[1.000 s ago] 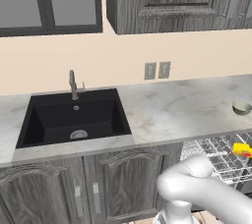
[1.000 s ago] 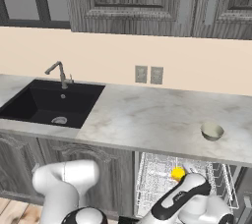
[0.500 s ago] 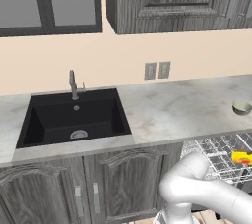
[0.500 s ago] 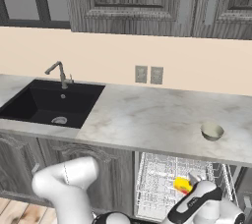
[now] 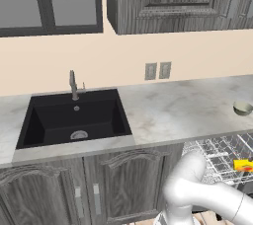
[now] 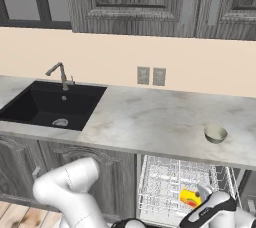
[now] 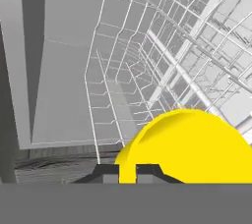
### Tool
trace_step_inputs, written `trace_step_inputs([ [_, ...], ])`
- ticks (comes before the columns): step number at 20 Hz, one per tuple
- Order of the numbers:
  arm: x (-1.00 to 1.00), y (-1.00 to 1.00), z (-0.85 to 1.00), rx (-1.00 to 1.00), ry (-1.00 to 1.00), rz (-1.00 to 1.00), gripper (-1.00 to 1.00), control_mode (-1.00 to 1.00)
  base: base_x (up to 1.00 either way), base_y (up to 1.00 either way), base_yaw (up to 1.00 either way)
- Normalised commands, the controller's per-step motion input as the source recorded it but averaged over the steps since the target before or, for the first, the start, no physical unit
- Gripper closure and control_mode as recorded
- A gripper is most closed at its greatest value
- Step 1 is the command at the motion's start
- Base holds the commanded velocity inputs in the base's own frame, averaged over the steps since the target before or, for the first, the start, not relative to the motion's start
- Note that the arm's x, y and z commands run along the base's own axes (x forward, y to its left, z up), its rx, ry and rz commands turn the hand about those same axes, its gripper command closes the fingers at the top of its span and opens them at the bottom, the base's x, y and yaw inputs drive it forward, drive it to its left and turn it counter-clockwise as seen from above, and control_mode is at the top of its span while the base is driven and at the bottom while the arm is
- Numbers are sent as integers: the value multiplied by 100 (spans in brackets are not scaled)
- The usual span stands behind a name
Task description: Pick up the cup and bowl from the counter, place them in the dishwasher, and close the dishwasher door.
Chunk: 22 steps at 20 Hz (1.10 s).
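One small bright yellow cup point(image 7: 197, 149) is sitting clamped in the two-finger gripper point(image 7: 129, 173) over the dishwasher's white wire rack point(image 6: 165, 182). One shallow grey-olive bowl point(image 6: 215, 133) is resting on the marbled stone counter point(image 6: 155, 122).

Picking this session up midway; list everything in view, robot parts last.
cup: 1, bright yellow, held in the gripper over the wire rack
bowl: 1, grey-olive, on the counter, right end
counter: 1, pale marbled stone
sink: 1, black, set in the counter, left
faucet: 1, grey, behind the sink
wall outlets: 2, grey, on the wall
dishwasher: 1, open, white wire rack
gripper: 1, dark tips shut on the cup
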Motion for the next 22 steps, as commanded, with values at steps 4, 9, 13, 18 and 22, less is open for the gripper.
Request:
trace_step_inputs([
  [4, 1, -16, -29, 3, 4, 10, 100, -100, 0, 0, 0],
  [9, 0, -11, 14, 6, 0, 5, 100, -100, 0, 0, 0],
  [13, 0, 0, 45, 8, 0, 1, 100, -100, 0, 0, 0],
  [18, 9, 0, 16, 11, 0, 3, 100, -100, 0, 0, 0],
  [22, 36, 0, -10, 9, 0, 5, 100, -100, 0, 0, 0],
])
